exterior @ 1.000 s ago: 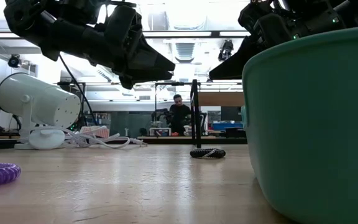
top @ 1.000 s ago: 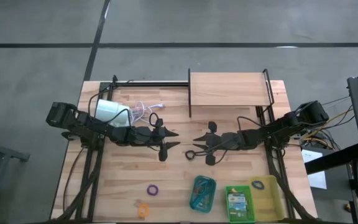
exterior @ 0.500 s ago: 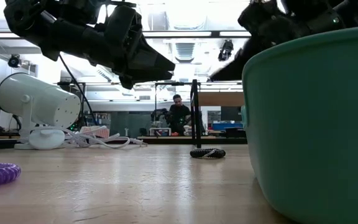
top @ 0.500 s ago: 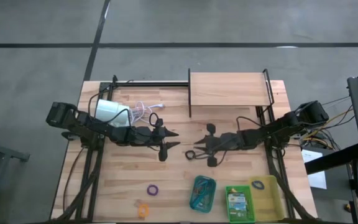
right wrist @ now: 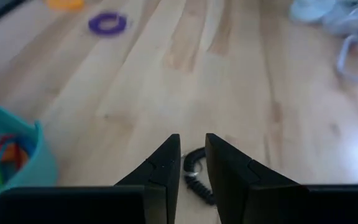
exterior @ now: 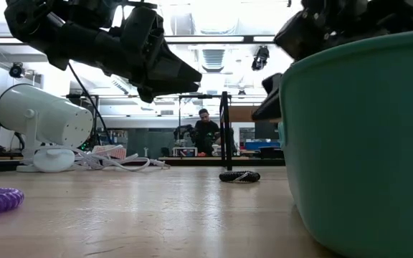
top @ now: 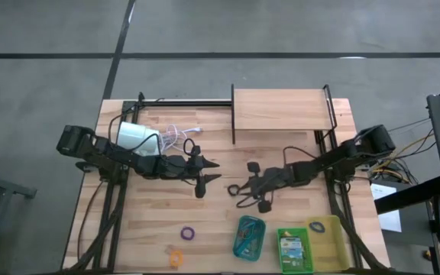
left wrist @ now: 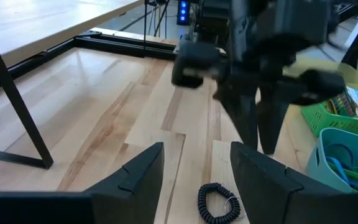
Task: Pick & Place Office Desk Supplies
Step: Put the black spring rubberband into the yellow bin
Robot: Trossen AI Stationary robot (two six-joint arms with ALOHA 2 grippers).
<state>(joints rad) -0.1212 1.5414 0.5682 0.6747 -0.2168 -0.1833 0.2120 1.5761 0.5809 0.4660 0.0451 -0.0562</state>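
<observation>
Slatted pale wood makes the table [top: 151, 221], seen from above. The black coiled loop [top: 235, 189] lies near the table's middle, at the tips of the right gripper [top: 241, 190], which reaches in from the right edge. The left gripper [top: 214, 170] hangs just left of it, fingers parted and empty. A purple loop [top: 187, 231] and an orange loop [top: 176, 257] lie toward the near edge; a teal tray [top: 250, 236], green tray [top: 294, 250] and yellow tray [top: 326, 237] sit by the near right corner.

Low view: the black loop [exterior: 239, 176] lies flat on the wood, under the dark arms; the teal tray's smooth plastic wall [exterior: 357, 143] fills the right.

Left wrist view: the loop [left wrist: 215, 202] rests apart from the open left fingers [left wrist: 138, 171], below the right gripper [left wrist: 263, 134].

Right wrist view: the narrowly parted right fingers [right wrist: 163, 165] are still above and short of the loop [right wrist: 194, 171].
</observation>
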